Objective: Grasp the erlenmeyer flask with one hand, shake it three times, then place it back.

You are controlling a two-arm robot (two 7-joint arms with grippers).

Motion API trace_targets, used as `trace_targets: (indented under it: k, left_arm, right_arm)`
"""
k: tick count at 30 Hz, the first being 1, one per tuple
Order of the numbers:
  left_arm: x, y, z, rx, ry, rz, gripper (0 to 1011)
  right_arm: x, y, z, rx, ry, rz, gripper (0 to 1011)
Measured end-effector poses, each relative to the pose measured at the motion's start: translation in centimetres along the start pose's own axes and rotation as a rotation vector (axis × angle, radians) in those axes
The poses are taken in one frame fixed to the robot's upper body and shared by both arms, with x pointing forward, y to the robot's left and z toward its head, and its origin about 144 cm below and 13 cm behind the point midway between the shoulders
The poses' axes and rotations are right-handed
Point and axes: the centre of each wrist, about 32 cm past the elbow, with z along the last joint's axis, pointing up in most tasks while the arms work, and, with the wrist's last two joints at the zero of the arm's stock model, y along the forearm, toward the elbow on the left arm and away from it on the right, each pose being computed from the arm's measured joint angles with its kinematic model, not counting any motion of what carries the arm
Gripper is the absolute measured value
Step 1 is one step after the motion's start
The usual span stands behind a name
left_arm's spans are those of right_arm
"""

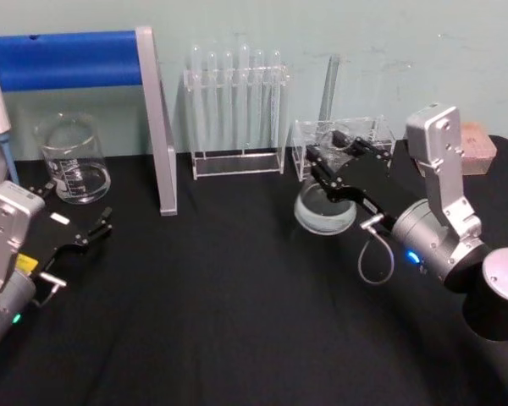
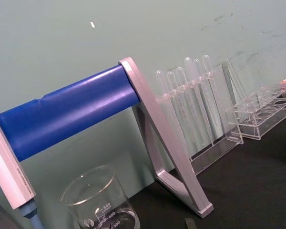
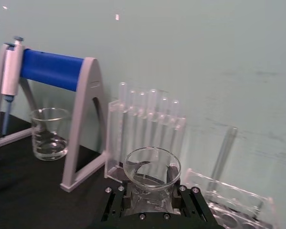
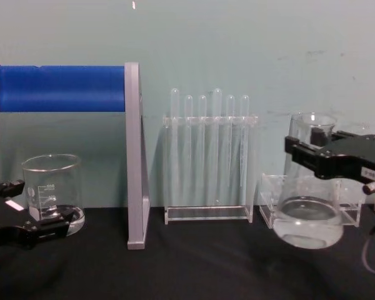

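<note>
The right gripper (image 1: pixel 332 161) is clamped on the neck of the erlenmeyer flask (image 1: pixel 324 213), far right, axis roughly upright (base seemingly just off the tabletop (image 1: pixel 237 296)). The left gripper (image 1: pixel 76 207) idles near-left, spread open.

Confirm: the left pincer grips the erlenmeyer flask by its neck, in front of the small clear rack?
No. The right pincer grips the erlenmeyer flask by its neck, in front of the small clear rack; the chest view shows it. The left pincer lies open by the beaker.
</note>
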Motion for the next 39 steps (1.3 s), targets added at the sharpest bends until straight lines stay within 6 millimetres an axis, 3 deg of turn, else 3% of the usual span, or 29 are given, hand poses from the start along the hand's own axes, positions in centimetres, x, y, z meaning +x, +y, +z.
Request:
trace_targets:
  k: [14,39]
  left_arm:
    - [0.0,0.0,0.0,0.000,0.000,0.000,1001]
    - [0.0,0.0,0.0,0.000,0.000,0.000,1001]
  right_arm:
    - [0.2,0.0,-0.1,-0.002,-0.001,-0.011,449]
    - [-2.9,0.5,0.3,0.016,0.023,0.172,449]
